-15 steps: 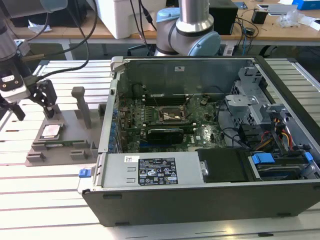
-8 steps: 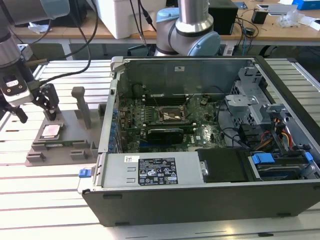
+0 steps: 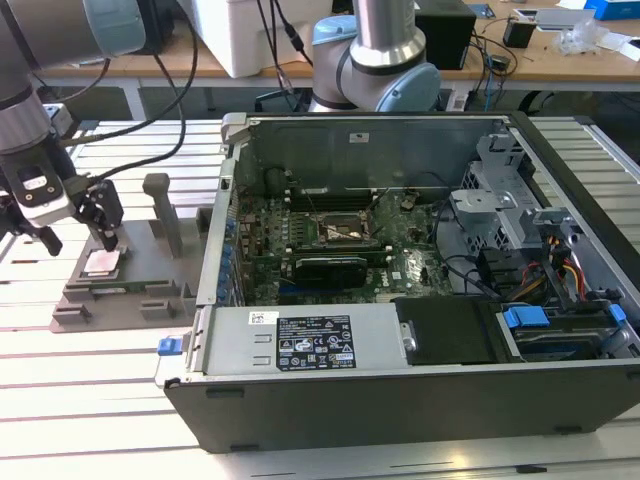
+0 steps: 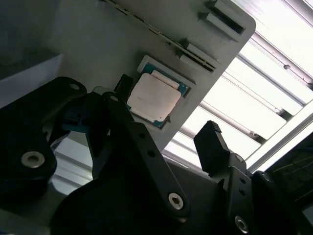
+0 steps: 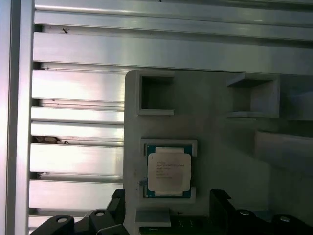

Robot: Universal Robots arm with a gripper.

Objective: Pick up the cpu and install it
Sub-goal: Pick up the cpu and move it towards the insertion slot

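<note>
Over the grey plastic fixture block [image 5: 215, 137], the black two-finger gripper [image 5: 167, 198] hangs unclenched, apparently straddling the square silver-topped cpu [image 5: 168, 171]; a level, centred approach seems wise.

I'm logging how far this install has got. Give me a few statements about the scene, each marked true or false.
1. The cpu lies flat in a recess of the grey holder. True.
2. The gripper is shut on the cpu. False: its fingers stand apart, one to each side of the cpu, which lies in its recess.
3. The computer case is open, with its circuit board in plain sight. True.
4. The cpu sits in the socket on the circuit board. False: it is on the holder outside the case, toward the exterior view's left.
</note>
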